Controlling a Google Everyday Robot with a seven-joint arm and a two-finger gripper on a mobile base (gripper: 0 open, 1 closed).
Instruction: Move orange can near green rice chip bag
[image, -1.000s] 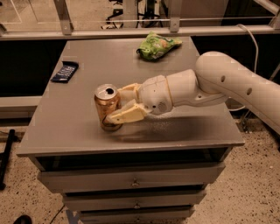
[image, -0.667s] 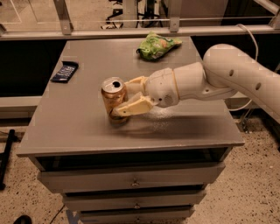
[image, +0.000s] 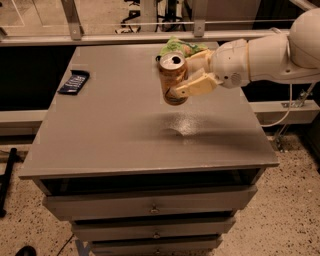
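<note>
Pincer (image: 180, 75): we are seeing it reaching in from the right, over the far half of the worktop (image: 110, 130). It is spread only as wide as the can and is clamping it.
Fingers (image: 195, 87): the near tan one is lying across the can's lower front. The far one is mostly hiding behind the can, so we are only supposing it is pressing on the back.
Orange can (image: 172, 82): it is hanging in the pincer, clear of the worktop and tipping slightly, with its silver top facing up. Its shadow is falling on the grey surface below.
Green rice chip bag (image: 176, 46): it is lying at the worktop's far edge, just behind the can and pincer, which are partly covering it.
Arm (image: 270, 50): white and thick, it is stretching in from the right edge.
Dark blue packet (image: 73, 82): it is lying flat near the left edge, well apart from the can.
Drawers (image: 150, 205): they are sitting stacked under the worktop.
</note>
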